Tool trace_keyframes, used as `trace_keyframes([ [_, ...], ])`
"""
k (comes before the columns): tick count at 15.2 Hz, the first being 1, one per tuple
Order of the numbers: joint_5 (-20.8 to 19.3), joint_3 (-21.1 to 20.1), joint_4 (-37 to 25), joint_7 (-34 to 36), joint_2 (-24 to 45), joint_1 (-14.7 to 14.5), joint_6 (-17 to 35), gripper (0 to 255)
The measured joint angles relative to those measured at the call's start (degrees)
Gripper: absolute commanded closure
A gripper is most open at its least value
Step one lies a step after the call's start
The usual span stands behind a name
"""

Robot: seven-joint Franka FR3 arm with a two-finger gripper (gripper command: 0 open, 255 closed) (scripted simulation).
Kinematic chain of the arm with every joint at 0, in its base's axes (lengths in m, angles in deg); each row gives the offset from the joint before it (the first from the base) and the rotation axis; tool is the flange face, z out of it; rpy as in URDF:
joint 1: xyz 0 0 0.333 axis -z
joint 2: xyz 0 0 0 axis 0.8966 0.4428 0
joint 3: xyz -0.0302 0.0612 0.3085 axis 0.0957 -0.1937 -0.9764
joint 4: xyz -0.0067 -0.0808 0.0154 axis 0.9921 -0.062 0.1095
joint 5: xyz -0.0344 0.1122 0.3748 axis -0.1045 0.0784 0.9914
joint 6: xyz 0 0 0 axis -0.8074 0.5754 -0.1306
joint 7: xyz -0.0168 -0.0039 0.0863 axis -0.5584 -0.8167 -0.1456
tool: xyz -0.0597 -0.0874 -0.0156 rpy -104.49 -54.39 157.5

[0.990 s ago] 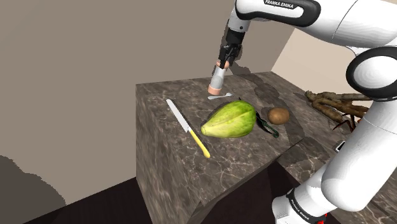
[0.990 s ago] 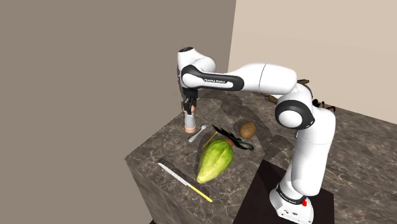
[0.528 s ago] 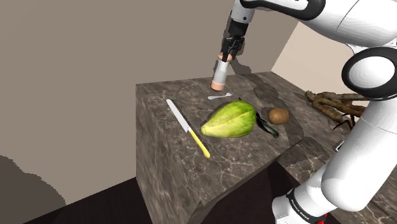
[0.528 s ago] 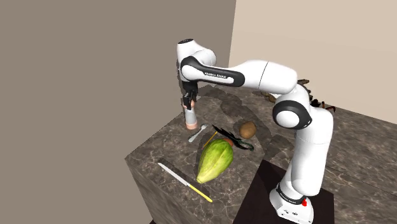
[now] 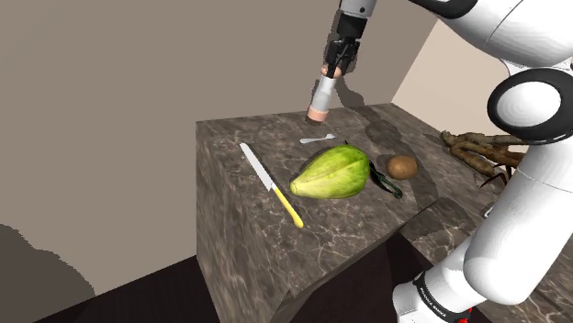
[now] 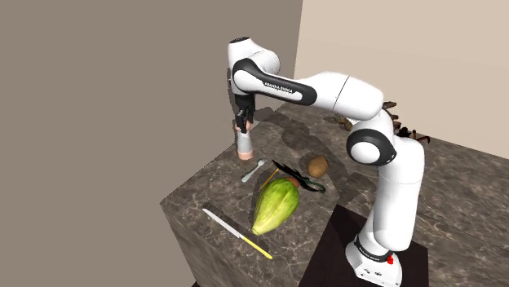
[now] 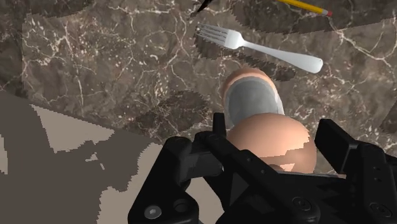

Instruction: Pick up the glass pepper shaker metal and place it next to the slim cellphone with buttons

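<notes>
Pincer (image 5: 332, 75) clamped on pinkish top of pepper shaker (image 5: 320, 99), which hangs nearly upright over worktop (image 5: 230, 183) far corner, near fork (image 5: 318, 139). Rigid, light, probably slippery, breakable. Top hold seems adequate.

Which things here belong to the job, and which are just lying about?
Job: pepper shaker, clasped in the claw above the counter; dark slim object near the arm's base, likely the phone.
Lying about: knife, green fruit, fork, brown fruit, pencil, sunglasses.
</notes>
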Motion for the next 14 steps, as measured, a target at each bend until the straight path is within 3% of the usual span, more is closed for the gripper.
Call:
trace_keyframes([
  [6, -0.21, 1.12, 14.23, -2.7, -12.7, 1.63, 1.65, 255],
  [14, -1.44, 3.89, 28.57, -7.98, -28.08, 4.07, 0.93, 255],
])
